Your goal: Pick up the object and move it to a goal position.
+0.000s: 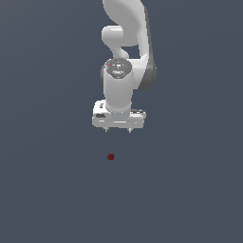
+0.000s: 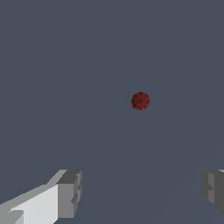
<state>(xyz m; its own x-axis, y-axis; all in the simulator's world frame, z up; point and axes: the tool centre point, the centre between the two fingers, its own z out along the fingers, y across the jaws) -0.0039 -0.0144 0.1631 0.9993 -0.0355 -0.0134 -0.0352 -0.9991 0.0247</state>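
The object (image 1: 110, 157) is a tiny dark red blob lying on the flat grey floor, below the arm in the exterior view. In the wrist view the object (image 2: 140, 101) looks round and speckled and lies apart from both fingers. My gripper (image 1: 117, 129) hangs above it, slightly toward the exterior view's right, pointing down. Its two short fingertips stand wide apart with nothing between them, so it is open. In the wrist view the gripper (image 2: 142, 192) shows one grey fingertip (image 2: 69, 194) and the other at the frame's edge (image 2: 214, 188).
The white arm (image 1: 126, 52) rises behind the gripper to the frame's top edge. Plain dark grey ground (image 1: 47, 190) fills everything else in both views.
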